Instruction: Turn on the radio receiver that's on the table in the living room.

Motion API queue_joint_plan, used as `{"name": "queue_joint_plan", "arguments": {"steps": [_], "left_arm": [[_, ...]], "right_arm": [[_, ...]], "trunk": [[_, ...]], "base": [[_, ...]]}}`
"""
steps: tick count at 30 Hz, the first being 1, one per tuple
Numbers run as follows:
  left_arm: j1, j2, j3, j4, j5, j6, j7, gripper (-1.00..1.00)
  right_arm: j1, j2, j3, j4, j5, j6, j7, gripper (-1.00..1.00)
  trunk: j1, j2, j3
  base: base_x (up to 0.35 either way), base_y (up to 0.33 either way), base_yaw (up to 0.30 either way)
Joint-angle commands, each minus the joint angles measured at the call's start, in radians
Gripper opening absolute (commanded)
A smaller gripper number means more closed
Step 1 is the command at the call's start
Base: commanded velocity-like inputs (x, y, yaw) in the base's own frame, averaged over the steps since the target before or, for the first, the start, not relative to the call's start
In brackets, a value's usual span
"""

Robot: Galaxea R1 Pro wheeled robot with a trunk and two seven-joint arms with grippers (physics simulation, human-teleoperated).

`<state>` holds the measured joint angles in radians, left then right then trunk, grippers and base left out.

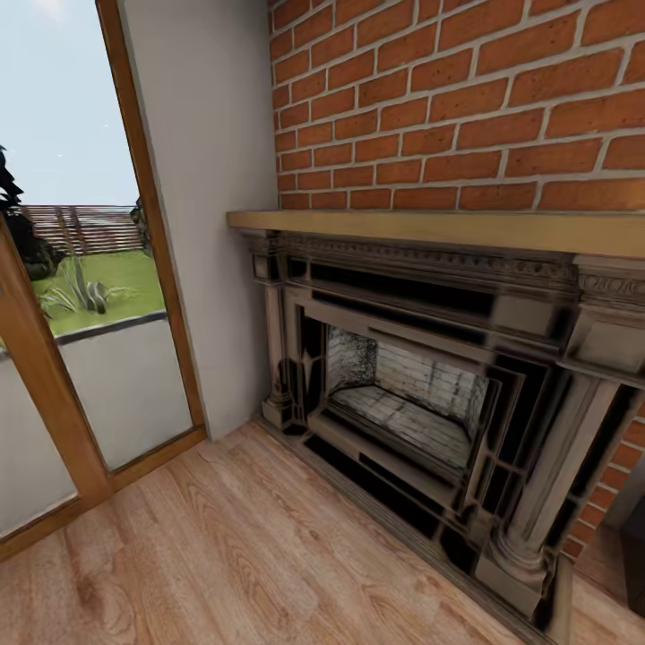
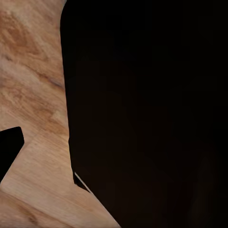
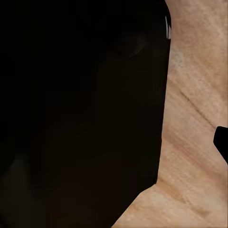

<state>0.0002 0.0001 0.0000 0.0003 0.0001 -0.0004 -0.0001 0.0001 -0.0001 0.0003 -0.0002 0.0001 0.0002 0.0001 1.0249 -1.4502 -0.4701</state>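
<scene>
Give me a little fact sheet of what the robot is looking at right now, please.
Place: a corner of a room with a wood plank floor
Ahead: a fireplace with a carved surround under a wooden shelf
Above it: a red brick wall
At the left: a wood-framed glass door giving onto a lawn and fence
Wrist views: a large dark shape over the floor
Radio and table: not in sight here
Tools: cannot tell whether open or shut

Living room corner, light wood plank floor [image 1: 224,546], pale wall [image 1: 202,179] beside a red brick chimney breast, dark carved fireplace with wooden mantel, glazed door onto a garden.
</scene>
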Motion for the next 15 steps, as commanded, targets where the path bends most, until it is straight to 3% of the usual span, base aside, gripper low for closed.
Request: {"name": "queue_joint_plan", "arguments": {"steps": [1,15], "left_arm": [[0.001,0.001,0.0,0.006,0.001,-0.004,-0.001,1.0],[0.001,0.002,0.0,-0.007,0.001,-0.007,-0.005,1.0]], "right_arm": [[-0.006,-0.002,0.004,-0.006,0.001,0.002,0.001,1.0],[-0.086,0.01,0.007,-0.059,0.002,-0.01,-0.003,1.0]], "trunk": [[0.0,0.0,0.0],[0.0,0.0,0.0]], "base": [[0.0,0.0,0.0],[0.0,0.0,0.0]]}}
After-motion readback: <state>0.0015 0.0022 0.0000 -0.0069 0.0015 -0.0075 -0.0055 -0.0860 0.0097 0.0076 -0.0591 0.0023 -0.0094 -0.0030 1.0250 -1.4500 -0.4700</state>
